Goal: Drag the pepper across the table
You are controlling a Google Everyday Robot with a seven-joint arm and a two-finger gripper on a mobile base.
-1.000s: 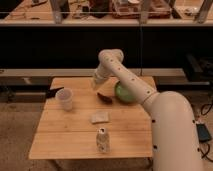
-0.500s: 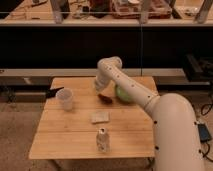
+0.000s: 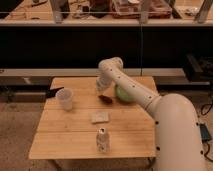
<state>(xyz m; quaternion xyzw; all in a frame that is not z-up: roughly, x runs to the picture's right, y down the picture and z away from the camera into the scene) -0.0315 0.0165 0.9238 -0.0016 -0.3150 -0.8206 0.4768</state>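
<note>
— How many peppers on the table [image 3: 65, 145]?
— Just one pepper [image 3: 105, 99], small, dark red, lying flat toward the back of the boards, about mid-width, just left of the bowl
— And bowls?
— One bowl [image 3: 124, 96], green, at the back right, partly hidden behind the arm [image 3: 145, 97]
— Arms, then?
— One, white and thick, coming in from the lower right, reaching over the back of the table, bent down at the wrist
— Gripper?
— One gripper [image 3: 102, 90], down low at the end of that wrist, right over the pepper's back end, very near it. Closed tight. Cannot tell whether clamped on the pepper, merely pressed against it, or neither
— Anything else on the boards?
— One cup [image 3: 65, 98], pale and see-through, upright at the left, well apart from the pepper. One flat pale square sponge [image 3: 99, 117] in the middle, nearer the front than the pepper and not touching it. One small white bottle [image 3: 102, 140], upright near the front edge, straight in front of the sponge. One dark flat thing [image 3: 53, 92] at the left edge just behind the cup, not to be named with any certainty
— Six loose things in all, then?
— Six, yes: pepper, bowl, cup, sponge, bottle, dark thing. None stacked; bowl and pepper merely near each other
— Behind the table?
— One long dark workbench [image 3: 100, 20] across the back, clutter on top too jumbled to count
</note>
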